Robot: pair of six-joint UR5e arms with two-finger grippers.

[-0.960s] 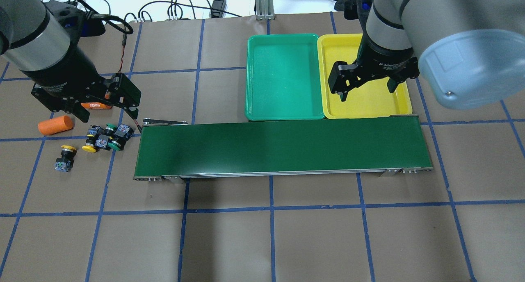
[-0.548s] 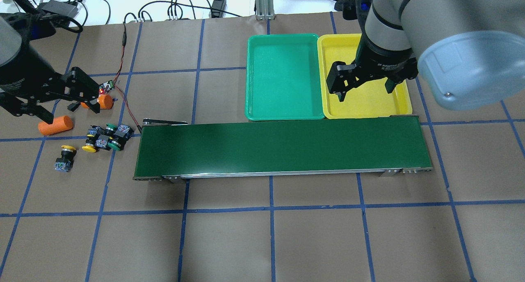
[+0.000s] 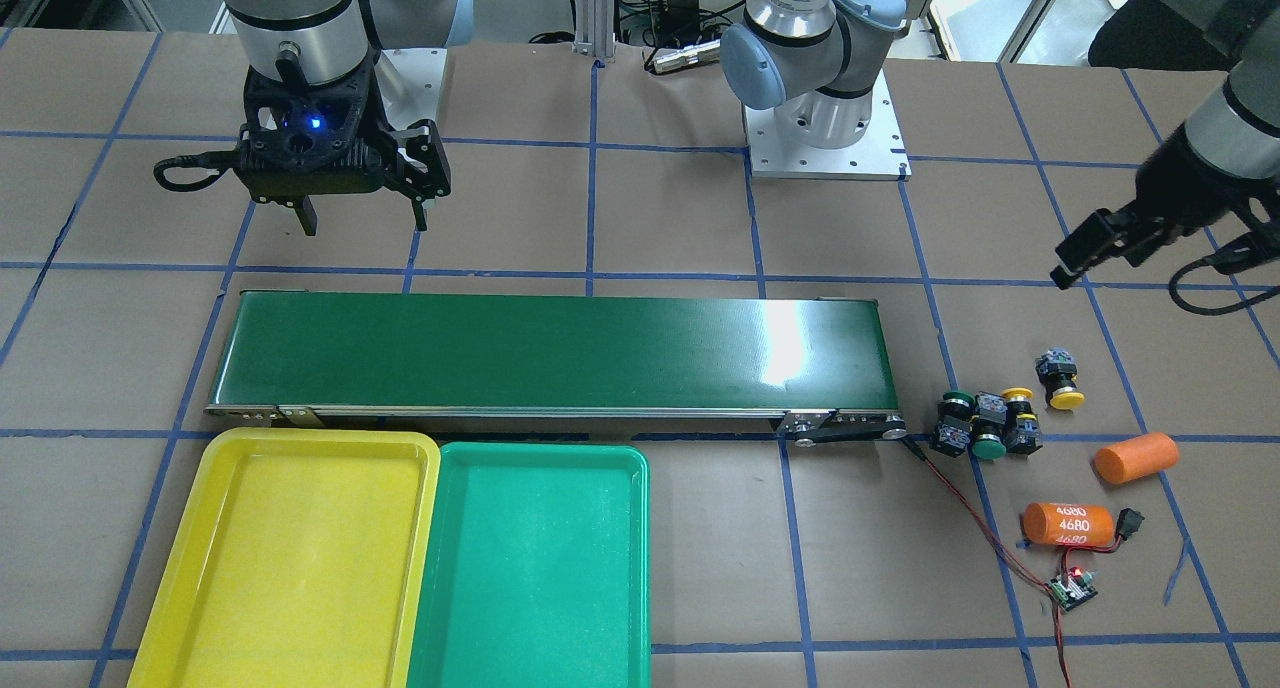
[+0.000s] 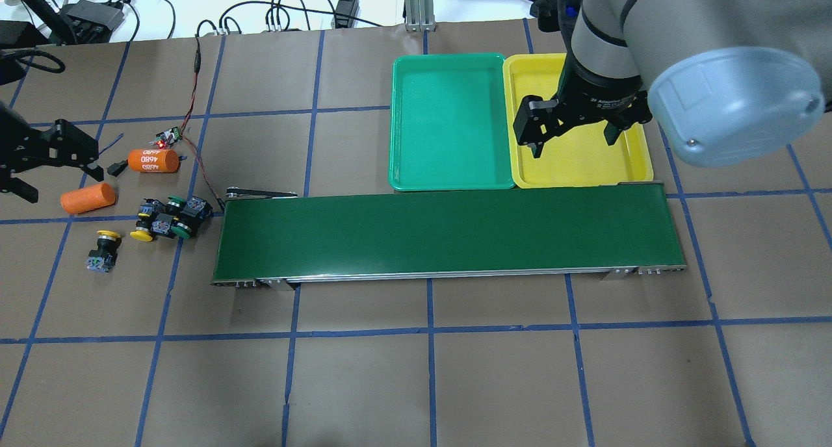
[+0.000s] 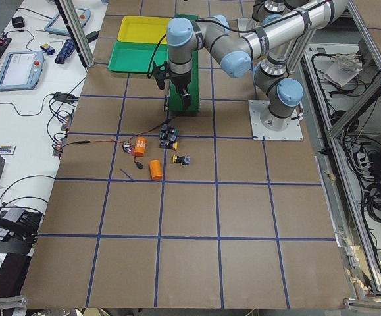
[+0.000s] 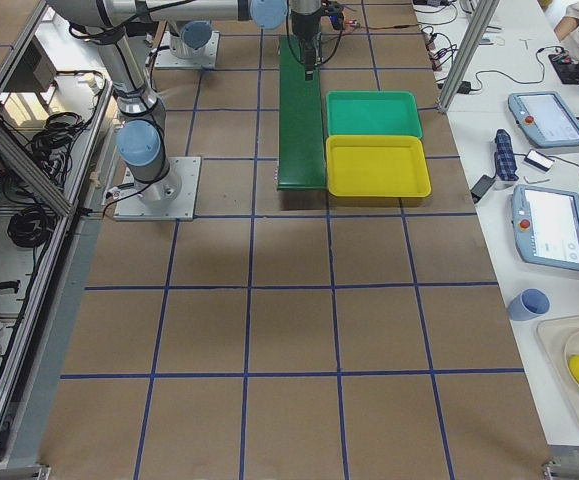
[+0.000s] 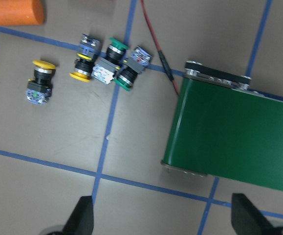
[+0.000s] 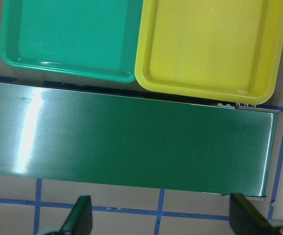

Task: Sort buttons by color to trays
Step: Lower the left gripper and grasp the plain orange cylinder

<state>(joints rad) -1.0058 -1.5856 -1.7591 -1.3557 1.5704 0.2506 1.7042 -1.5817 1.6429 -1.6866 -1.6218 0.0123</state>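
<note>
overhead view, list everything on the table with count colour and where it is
yellow-capped push-buttons: two, black-grey bodies; one alone, one in the cluster off the belt's left end
green-capped push-buttons: two, both in that cluster, second
yellow plastic tray: one, empty, far side of the belt, right end
green plastic tray: one, empty, beside the yellow one
dark-green conveyor belt: one, mid-table
orange cylinders: two, one plain, one marked 4680, behind the buttons
small circuit board: one, on red wire, by the marked cylinder
left gripper: open, empty, near the plain cylinder
right gripper: open, empty, raised near the yellow tray
</note>
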